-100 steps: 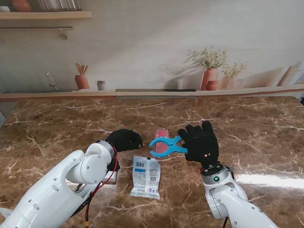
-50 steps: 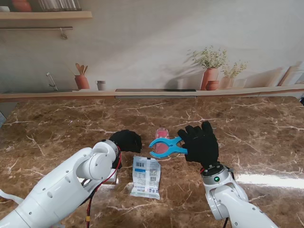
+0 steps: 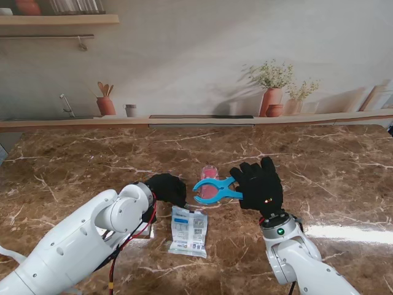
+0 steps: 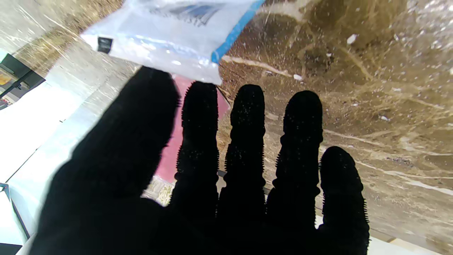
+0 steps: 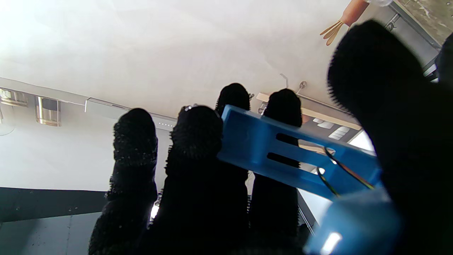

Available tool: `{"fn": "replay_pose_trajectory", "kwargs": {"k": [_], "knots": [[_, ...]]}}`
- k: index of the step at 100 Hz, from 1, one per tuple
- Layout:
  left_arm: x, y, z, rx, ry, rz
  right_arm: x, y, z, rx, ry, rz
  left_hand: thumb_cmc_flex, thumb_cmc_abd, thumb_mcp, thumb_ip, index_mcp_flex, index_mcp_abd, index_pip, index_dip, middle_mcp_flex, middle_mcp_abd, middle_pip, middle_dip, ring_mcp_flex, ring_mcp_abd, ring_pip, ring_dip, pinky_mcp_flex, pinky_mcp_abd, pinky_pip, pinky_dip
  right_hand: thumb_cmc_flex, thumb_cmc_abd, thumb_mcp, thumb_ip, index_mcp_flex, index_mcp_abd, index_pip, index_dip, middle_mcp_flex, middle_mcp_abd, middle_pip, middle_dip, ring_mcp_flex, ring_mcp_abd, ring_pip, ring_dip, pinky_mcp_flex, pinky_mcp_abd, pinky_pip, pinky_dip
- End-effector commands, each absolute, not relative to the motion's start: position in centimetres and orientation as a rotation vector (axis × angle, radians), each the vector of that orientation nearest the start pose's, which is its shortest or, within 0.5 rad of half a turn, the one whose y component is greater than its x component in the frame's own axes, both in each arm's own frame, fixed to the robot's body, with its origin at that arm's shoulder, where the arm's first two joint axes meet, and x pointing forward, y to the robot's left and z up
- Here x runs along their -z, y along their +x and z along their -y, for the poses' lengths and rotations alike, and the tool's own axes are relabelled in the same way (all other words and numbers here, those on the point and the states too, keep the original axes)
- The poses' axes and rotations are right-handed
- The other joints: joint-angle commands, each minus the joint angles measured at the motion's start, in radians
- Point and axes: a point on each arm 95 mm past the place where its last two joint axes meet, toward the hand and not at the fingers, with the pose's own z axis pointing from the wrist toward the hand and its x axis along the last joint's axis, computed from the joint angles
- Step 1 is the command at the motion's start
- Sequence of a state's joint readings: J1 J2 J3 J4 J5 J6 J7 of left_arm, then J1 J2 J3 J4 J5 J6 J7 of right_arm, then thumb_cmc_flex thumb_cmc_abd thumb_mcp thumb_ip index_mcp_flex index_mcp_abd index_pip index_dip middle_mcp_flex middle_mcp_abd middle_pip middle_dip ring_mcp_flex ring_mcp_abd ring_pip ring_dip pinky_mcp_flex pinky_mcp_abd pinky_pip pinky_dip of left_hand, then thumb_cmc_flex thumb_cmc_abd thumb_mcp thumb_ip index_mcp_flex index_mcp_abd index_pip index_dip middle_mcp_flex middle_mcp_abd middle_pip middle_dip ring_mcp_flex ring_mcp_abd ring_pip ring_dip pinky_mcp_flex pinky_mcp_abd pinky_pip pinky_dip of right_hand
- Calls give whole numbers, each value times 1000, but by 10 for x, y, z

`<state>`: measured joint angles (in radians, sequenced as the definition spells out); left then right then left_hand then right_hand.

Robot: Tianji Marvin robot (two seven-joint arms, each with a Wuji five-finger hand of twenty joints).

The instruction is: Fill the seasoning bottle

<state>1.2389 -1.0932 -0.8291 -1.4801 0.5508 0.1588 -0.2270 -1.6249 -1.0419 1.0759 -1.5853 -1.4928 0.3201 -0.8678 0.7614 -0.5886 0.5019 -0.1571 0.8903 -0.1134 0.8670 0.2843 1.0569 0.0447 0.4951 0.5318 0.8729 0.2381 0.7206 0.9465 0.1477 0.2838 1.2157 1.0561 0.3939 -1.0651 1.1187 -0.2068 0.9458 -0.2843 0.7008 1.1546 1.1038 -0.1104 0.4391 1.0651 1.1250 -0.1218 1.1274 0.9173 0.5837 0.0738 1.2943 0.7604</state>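
A pink seasoning bottle (image 3: pixel 209 182) stands upright near the table's middle. My right hand (image 3: pixel 260 184) is raised beside it on the right, shut on a blue clip (image 3: pixel 216 188) whose jaws point left across the bottle; the clip (image 5: pixel 297 156) lies against my fingers in the right wrist view. A white seasoning packet (image 3: pixel 189 229) lies flat nearer to me than the bottle. My left hand (image 3: pixel 166 187) hovers just left of the bottle, at the packet's far edge, open with fingers (image 4: pixel 247 141) spread. The packet's corner (image 4: pixel 170 39) shows beyond those fingertips, with another pink thing (image 4: pixel 177 148) behind them.
The brown marble table (image 3: pixel 319 166) ends at a ledge along the back wall. On that ledge stand terracotta pots with plants (image 3: pixel 272 98), a utensil pot (image 3: pixel 105 104) and a small cup (image 3: pixel 130 110).
My left hand has shifted right, toward the bottle and the packet's far edge. The right hand with the clip has stayed in place.
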Motion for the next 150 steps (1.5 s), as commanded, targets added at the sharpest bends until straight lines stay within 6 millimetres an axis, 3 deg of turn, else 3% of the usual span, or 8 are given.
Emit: {"fn": "replay_pose_trajectory", "kwargs": {"k": [1, 13, 71, 94, 109, 125, 136, 150], "knots": [[337, 429, 88, 1500, -1602, -1805, 302, 338, -25, -1450, 261, -1029, -72, 21, -27, -28, -19, 9, -78, 42, -39, -16, 3, -17, -63, -26, -46, 9, -43, -15, -32, 11, 95, 103, 21, 45, 180, -171, 476, 152, 182, -144, 585, 100, 2, -28, -10, 34, -12, 9, 0, 26], [337, 424, 88, 1479, -1566, -1863, 302, 338, -25, -1452, 261, -1031, -187, 40, 57, 19, -42, 58, -203, 84, -107, -6, -29, -28, -125, -23, -85, 3, -84, -26, -78, 10, 96, 105, 20, 46, 181, -171, 475, 153, 182, -144, 585, 100, 2, -28, -11, 34, -12, 9, -1, 27], [356, 405, 100, 1293, -1377, -2095, 302, 337, -27, -1464, 272, -1019, -190, 56, -90, 49, -201, 94, -348, 102, -291, -23, -10, 77, -310, -44, -211, -21, -179, -68, -238, -10, 96, 112, 17, 45, 178, -171, 474, 158, 177, -146, 581, 100, -2, -28, -17, 33, -15, 8, -6, 29], [364, 401, 103, 1239, -1354, -2148, 303, 337, -27, -1463, 277, -1017, -175, 26, -21, 48, -205, 68, -48, 422, -328, -21, -11, 123, -352, -43, -231, -19, -206, -90, -276, -10, 95, 117, 14, 43, 175, -171, 473, 160, 175, -147, 580, 100, -4, -29, -20, 33, -15, 8, -7, 30], [366, 400, 105, 1233, -1345, -2157, 303, 337, -27, -1462, 277, -1014, -24, -46, 33, -32, -163, -4, 181, 601, -264, -15, -13, 107, -307, -45, -215, -21, -188, -94, -255, 0, 94, 122, 11, 42, 175, -171, 473, 161, 173, -148, 578, 100, -6, -29, -24, 31, -16, 8, -8, 30], [368, 399, 106, 1259, -1352, -2149, 303, 337, -27, -1458, 277, -1015, 9, -52, 138, -40, -110, -60, 309, 715, -122, -11, -25, 45, -210, -55, -182, -24, -161, -97, -218, -3, 96, 124, 8, 42, 173, -171, 473, 162, 171, -149, 576, 99, -7, -29, -27, 29, -16, 8, -9, 30], [369, 399, 108, 1298, -1380, -2123, 304, 337, -27, -1454, 280, -1023, -20, -71, 270, -50, -84, -90, 352, 813, 114, -22, -89, 49, -29, -69, -133, -55, -81, -96, -136, 4, 97, 122, 10, 43, 173, -170, 474, 164, 173, -149, 576, 98, -5, -29, -28, 28, -16, 8, -9, 31], [371, 399, 109, 1356, -1429, -2086, 307, 336, -26, -1448, 295, -1044, 31, -94, 267, -47, -94, -107, 355, 898, 253, -68, -153, 43, 58, -79, -86, -72, -29, -121, -66, -9, 96, 116, 17, 47, 175, -170, 477, 169, 177, -148, 576, 97, 0, -28, -27, 27, -13, 9, -7, 32]]}}
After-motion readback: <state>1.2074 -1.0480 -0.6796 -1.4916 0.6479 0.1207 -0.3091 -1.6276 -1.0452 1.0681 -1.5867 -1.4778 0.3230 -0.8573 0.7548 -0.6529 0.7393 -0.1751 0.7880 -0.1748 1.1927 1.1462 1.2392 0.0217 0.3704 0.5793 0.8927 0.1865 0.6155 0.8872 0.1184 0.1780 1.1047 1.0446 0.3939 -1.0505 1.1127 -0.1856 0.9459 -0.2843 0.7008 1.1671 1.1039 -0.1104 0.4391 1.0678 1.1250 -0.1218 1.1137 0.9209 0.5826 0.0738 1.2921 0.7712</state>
